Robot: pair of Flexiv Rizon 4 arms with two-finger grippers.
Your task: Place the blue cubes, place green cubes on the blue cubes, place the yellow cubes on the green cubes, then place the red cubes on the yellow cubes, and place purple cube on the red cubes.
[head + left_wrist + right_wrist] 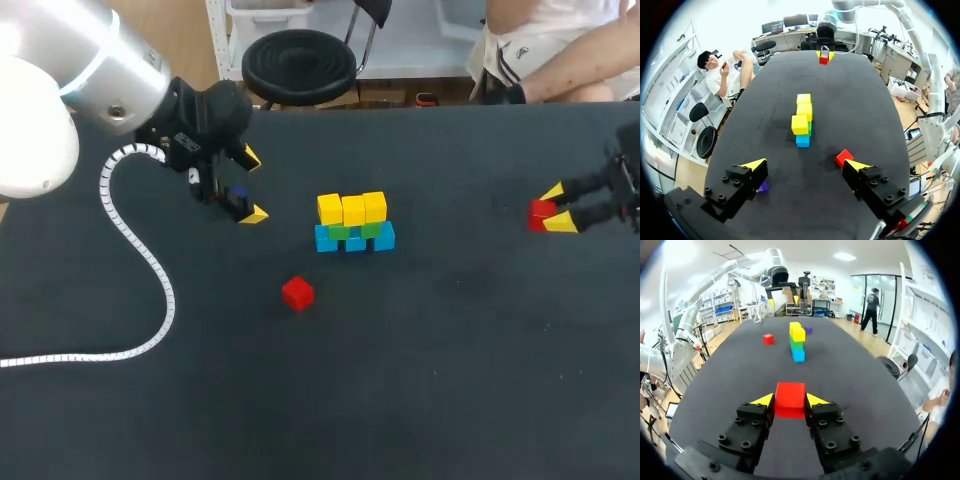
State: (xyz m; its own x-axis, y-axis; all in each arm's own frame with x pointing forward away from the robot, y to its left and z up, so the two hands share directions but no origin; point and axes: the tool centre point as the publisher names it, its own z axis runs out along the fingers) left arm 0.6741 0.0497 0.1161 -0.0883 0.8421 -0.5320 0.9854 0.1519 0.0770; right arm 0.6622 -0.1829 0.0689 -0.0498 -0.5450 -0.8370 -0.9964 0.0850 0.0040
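Right gripper [790, 400]: pinching red cube [789, 392] between yellow tips, at right side of table [450, 380], well apart from stack [354, 224].
Step, judged: red layer; blue, green, yellow rows built.
Next: carry cube across, align over yellow cubes [352, 209], lower squarely.
Left gripper [252, 186]: spread, purple cube [762, 187] just beside one finger.
Second red cube [297, 293]: loose near stack.

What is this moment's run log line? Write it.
stack: yellow over green over blue | right tool: shut on red cube | left tool: open, purple cube beside it | spare red cube: on table
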